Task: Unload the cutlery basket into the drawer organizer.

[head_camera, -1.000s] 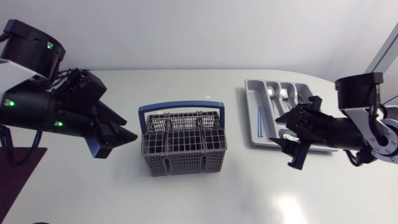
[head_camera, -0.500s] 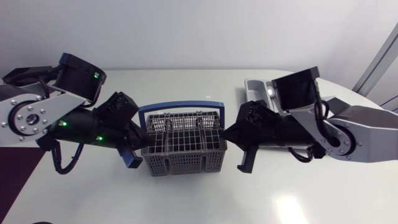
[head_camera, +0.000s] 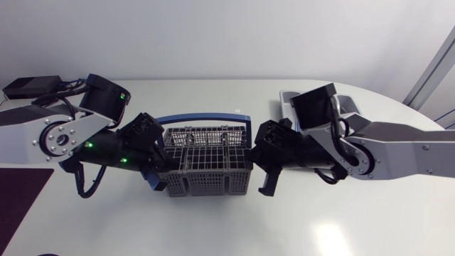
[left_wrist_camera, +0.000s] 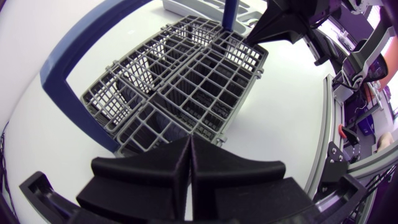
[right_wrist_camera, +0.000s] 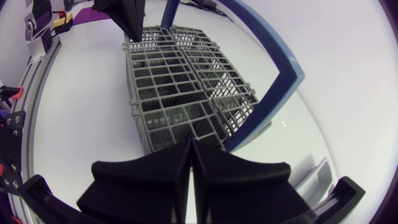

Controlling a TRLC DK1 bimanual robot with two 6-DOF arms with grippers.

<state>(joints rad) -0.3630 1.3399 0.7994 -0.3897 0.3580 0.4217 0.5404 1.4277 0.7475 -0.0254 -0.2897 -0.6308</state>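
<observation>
The grey wire cutlery basket [head_camera: 207, 162] with its blue handle [head_camera: 206, 119] stands mid-table. My left gripper [head_camera: 161, 168] is shut, empty, its tip at the basket's left end. My right gripper [head_camera: 257, 158] is shut too, holding nothing, its tip at the right end. In the left wrist view the joined fingers [left_wrist_camera: 189, 158] point at the basket [left_wrist_camera: 186, 81], with the right gripper [left_wrist_camera: 280, 25] beyond it. The right wrist view shows the shut gripper [right_wrist_camera: 191, 158] before the basket [right_wrist_camera: 180, 81], the left gripper [right_wrist_camera: 127, 18] beyond. The grey drawer organizer [head_camera: 284, 99] is mostly hidden by my right arm.
A dark flat device [head_camera: 28, 87] with cables lies at the table's far left. A dark mat [head_camera: 18, 192] covers the left front corner. Bare white tabletop lies in front of the basket and behind it.
Both arms swung in from the sides to the basket's two ends. Both grippers went from open to shut, with nothing taken hold of. The right arm now covers the organizer.
</observation>
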